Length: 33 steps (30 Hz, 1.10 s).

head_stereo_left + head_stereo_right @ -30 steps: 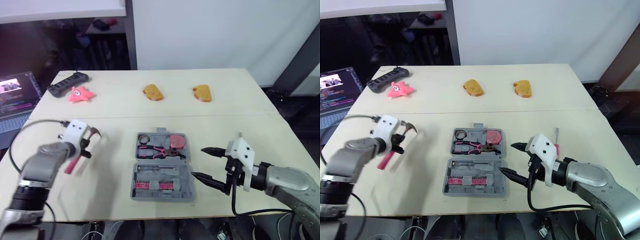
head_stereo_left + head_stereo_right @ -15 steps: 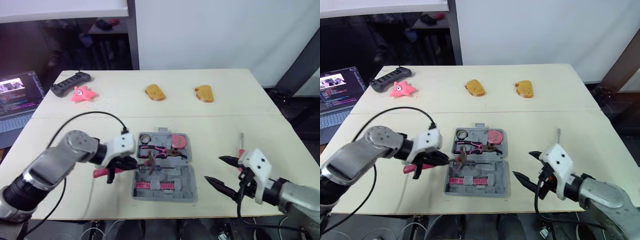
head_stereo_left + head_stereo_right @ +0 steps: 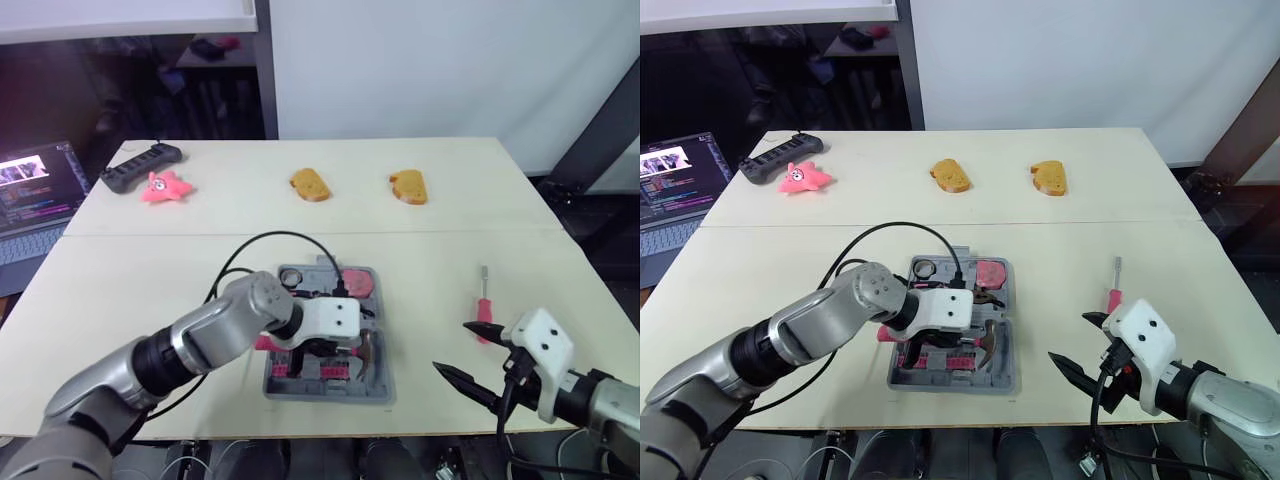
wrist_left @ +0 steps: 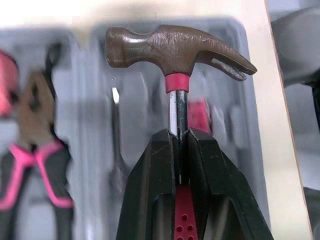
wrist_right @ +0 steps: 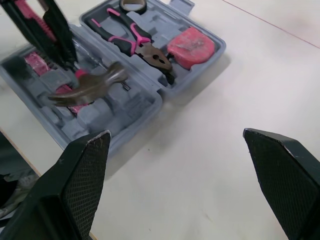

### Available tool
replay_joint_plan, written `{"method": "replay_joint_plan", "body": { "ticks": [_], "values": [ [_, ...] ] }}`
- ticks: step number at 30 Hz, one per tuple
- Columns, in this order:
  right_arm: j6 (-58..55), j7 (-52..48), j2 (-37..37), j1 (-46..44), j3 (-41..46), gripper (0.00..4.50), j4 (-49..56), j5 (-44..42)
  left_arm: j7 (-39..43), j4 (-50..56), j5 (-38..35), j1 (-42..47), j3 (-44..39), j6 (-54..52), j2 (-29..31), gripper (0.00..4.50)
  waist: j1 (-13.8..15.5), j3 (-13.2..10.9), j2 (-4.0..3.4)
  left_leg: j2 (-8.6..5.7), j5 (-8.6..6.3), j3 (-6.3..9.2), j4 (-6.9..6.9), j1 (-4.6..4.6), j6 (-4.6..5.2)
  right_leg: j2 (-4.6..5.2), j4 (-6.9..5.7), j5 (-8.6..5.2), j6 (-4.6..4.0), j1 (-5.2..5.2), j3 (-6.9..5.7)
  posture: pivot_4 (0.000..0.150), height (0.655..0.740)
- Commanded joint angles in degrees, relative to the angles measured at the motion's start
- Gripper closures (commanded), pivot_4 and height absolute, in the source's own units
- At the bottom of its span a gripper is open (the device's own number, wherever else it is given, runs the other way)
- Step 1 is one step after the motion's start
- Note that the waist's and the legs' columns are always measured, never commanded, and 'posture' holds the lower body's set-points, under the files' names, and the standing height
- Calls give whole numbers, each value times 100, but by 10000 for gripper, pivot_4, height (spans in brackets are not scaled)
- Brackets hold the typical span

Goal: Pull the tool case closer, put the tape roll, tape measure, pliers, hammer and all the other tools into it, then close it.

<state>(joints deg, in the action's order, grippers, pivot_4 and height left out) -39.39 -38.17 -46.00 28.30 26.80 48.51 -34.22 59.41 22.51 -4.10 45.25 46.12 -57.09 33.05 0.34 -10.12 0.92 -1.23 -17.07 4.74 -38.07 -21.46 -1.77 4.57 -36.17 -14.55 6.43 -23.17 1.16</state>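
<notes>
Tool case lies open and flat close to my front edge of the table, both halves facing up so I can drop things straight in. Over its near half my left gripper pinches the hammer by the metal neck just below the head. The fingers are pressed tight on the shaft, which keeps the heavy end from swinging. The head hangs crosswise above the grey recesses, not yet seated as far as I can judge.

Beside the case, on my right, my right gripper hovers low with its fingers spread wide and nothing between them. It is kept clear of the case, I think, so the left arm has room.

In the far half the pliers, the pink tape measure and the tape roll are already bedded. The screwdriver lies on the bare table to the right of the case, so that one is left to fetch, and the lid cannot close until then.

Further back — well apart from all this — sit two bread pieces, a pink toy and a black bar.
</notes>
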Motion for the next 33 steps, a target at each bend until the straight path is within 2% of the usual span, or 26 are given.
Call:
{"method": "replay_joint_plan", "body": {
  "ticks": [1,10,24,29,33],
  "values": [
    [78,-8,46,3,52,0,181,20,-116,-53,-32,390,92,-653,-329,44463,6,-1,1,0,0,0,0,0,0,0,0,0,0,0,0,1500,7400],
    [79,87,96,-81,-122,0,167,80,-257,-97,-49,719,507,-984,-550,44463,26,-1,-2,-1,0,2,-1,-2,0,3,1,-2,3,0,2,1500,7400],
    [21,362,357,11,-278,0,411,144,-415,-895,19,731,1020,-703,-843,44463,32,-1,-3,-4,0,2,-2,-2,0,6,1,-2,4,0,1,1500,7400],
    [8,431,412,71,-281,0,460,146,-478,-1290,341,676,1263,-52,-799,44463,36,0,-3,-4,0,2,-2,-1,0,6,1,-2,4,0,1,1500,7400],
    [-4,466,433,95,-305,0,486,134,-522,-1515,398,612,1133,135,-976,44463,35,3,-8,-4,0,2,-2,0,0,6,1,-2,4,2,2,1500,7400]
  ]
}}
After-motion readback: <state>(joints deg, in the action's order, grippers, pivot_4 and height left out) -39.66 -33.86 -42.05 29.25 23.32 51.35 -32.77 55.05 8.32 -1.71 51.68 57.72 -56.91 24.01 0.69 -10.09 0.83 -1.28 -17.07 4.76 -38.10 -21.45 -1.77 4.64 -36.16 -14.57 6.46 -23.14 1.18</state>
